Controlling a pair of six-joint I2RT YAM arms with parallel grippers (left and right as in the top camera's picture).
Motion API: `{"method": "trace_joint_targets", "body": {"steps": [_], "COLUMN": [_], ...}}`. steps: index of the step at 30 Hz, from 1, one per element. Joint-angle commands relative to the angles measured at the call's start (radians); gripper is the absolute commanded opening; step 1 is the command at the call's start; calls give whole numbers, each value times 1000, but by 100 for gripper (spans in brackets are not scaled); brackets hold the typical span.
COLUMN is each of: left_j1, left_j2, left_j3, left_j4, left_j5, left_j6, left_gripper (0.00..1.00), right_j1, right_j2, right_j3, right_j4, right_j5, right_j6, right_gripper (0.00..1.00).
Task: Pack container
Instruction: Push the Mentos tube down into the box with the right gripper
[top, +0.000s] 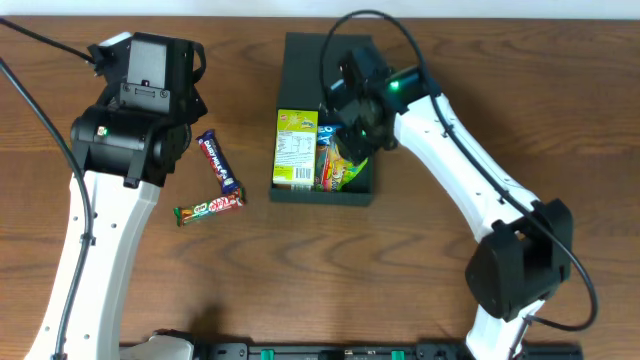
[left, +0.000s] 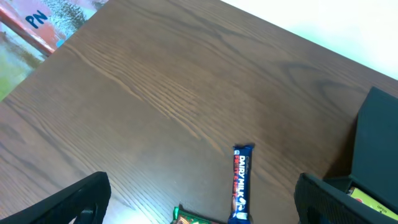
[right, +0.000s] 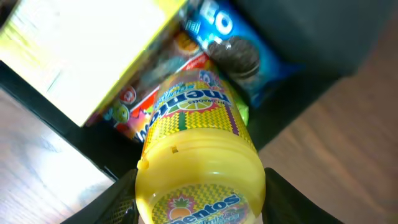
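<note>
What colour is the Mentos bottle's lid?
Yellow lid, matching the Mentos bottle; best seen in the right wrist view.

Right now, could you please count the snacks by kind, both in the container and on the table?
Chocolate bars: 2 (Dairy Milk bar, green-wrapped bar)
Mentos bottle: 1
Oreo packet: 1
Yellow box: 1
Red sweets packet: 1
Total: 6

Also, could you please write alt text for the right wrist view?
A yellow Mentos bottle fills the foreground, gripped by the right pincer over the dark container. Behind it, inside the container, lie a blue Oreo packet and a yellow box.
</note>
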Motion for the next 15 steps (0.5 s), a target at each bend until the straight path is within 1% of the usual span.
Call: {"method": "trace_joint_targets", "body": {"steps": [1,2,4,6,9,11,12,13,15], "left_j1": [5,5,5,5,5,5,5,5,5], "left_j2": [7,7,7,7,7,7,7,7,7], "left_j3": [-5,-5,-5,-5,-5,-5,-5,-5,-5], "left_j4": [2,2,2,3,6,6,5,5,4], "left_j5": [-1,-1,-1,-1,-1,0,0,0,0], "left_j6": [-7,-7,-7,-7,-7,-7,-7,-7,-7], "left_gripper": [95,96,96,95,96,96,96,95,95], "right_j1": [10,10,10,10,8,-4,-13,-19,-32], "right_j2": [2,2,2,2,2,2,2,3,4], "right_j3": [58,74,95,115,146,156,158,158,158], "right_j4": [-35,-55,-85,-118,-158,-172,-184,-199,-235], "right_j5": [47,72,121,129,-24,-203,-303,-354,-386], "right_j6": [4,23,52,61,41,-4,-52,-89,-129], "right_gripper": [4,1,1,1,1,1,1,1,1]}}
